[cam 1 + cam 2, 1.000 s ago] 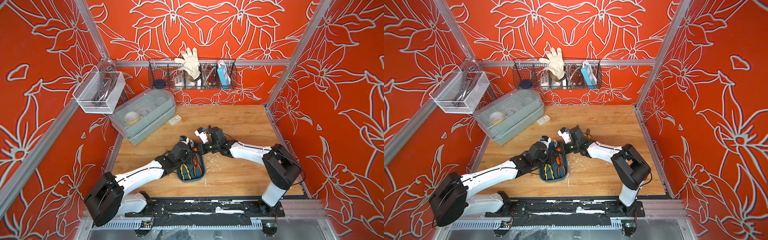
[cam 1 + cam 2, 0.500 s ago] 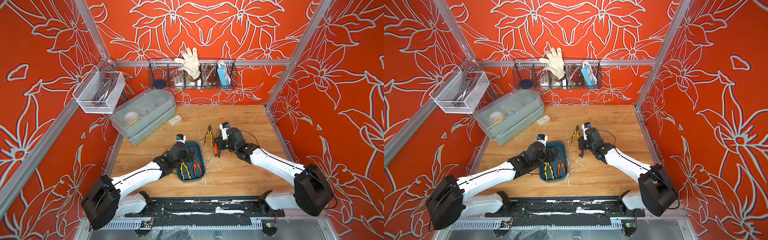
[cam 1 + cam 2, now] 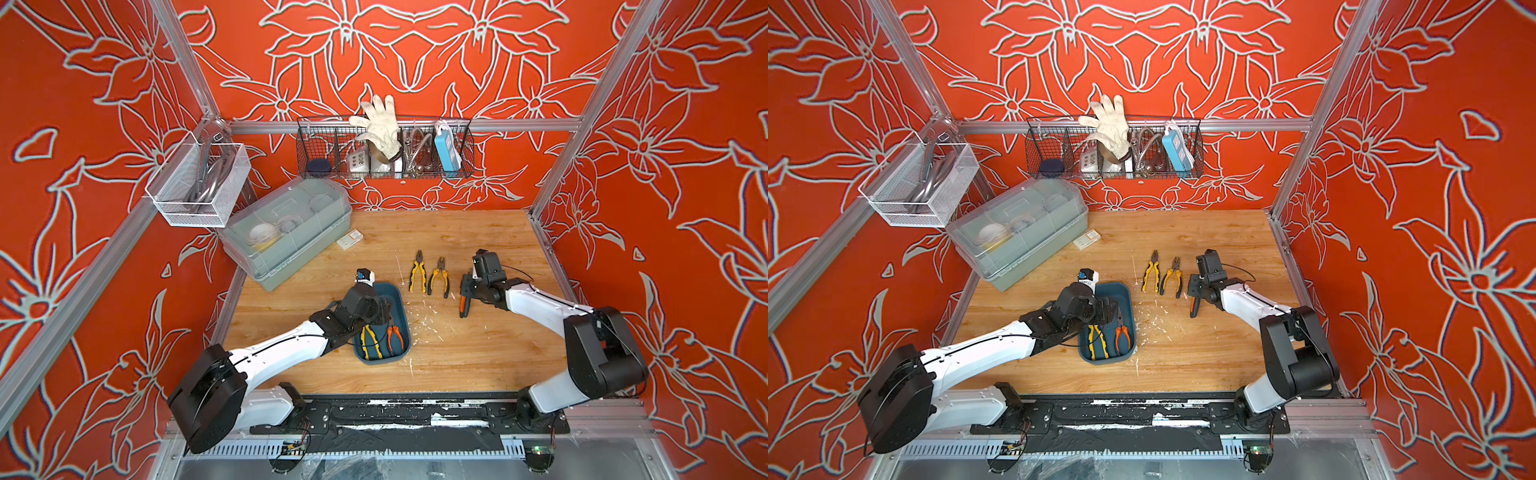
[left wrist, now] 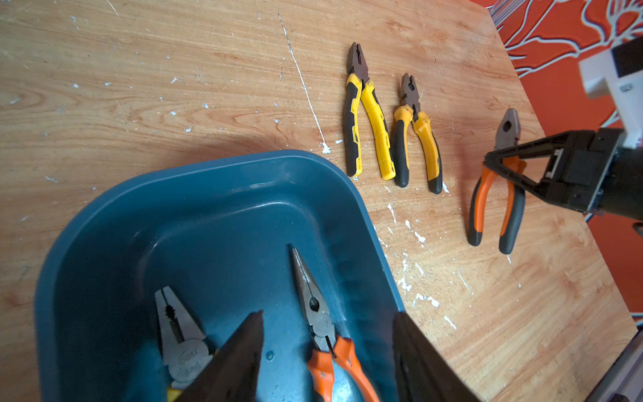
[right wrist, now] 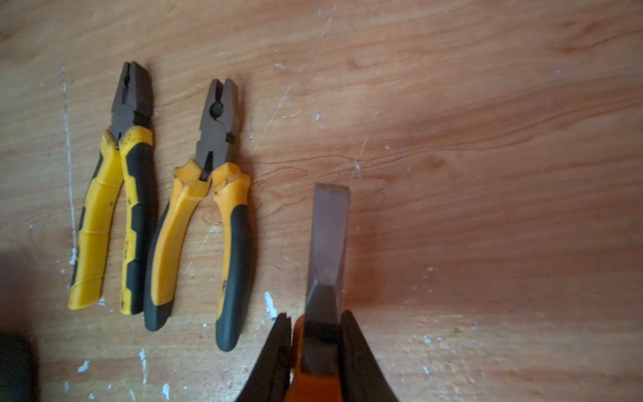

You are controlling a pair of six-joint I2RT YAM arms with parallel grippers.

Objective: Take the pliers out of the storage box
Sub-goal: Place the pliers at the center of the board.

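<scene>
The right gripper [image 5: 315,327] squeezes one orange pliers [image 4: 507,130] by its joint near two yellow pliers [image 4: 373,116] on the table [image 4: 139,87], and the left gripper [image 4: 330,318] hangs spread wide over the blue box [image 4: 208,222], where two more pliers [image 4: 303,275] lie. Pliers are hard, heavy metal, so I think the rubbery handles or the joint are best to grab, not the slippery nose.

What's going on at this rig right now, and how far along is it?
The pliers are partway out of the storage box. The right hand is shut on an orange-handled pair, low over the table beside a bright yellow pair and a darker yellow pair lying side by side. The left hand hangs open over the box, where a yellow-handled pair and an orange needle-nose pair lie. Three out, two to go.
</scene>
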